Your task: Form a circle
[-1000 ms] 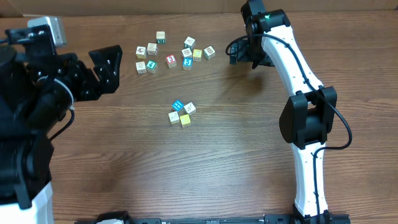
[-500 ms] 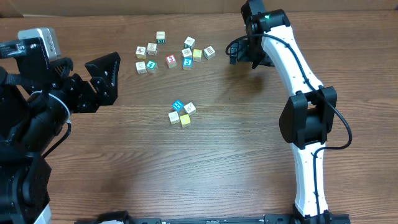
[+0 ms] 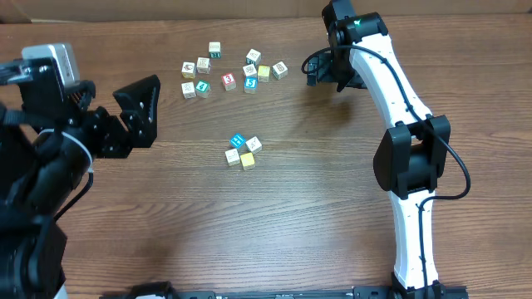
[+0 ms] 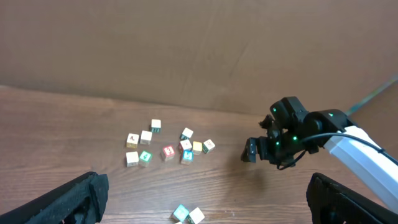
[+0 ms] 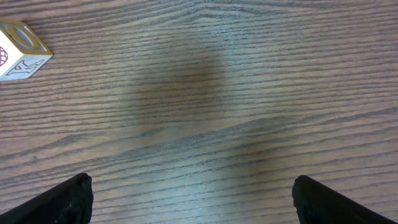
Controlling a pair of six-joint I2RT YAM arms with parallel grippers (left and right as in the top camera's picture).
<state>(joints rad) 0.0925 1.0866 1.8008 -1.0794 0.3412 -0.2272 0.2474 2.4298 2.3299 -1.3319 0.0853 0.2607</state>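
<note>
The circle (image 3: 243,151), four cubes packed close, lies mid tabletop (image 3: 249,241); the left wrist view catches only two. Left of it the left hand (image 3: 143,112) is released. Farther, loose cubes (image 3: 229,80); beside them the right hand (image 3: 316,71), released, its camera seeing a single cube (image 5: 22,48).

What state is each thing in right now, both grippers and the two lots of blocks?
Left gripper: open, empty, left of all the blocks.
Right gripper: open, empty, just right of the scattered blocks.
Four-block group: bunched tight, lying flat, no gripper near.
Scattered blocks: spread loosely, lying flat, none held.
</note>
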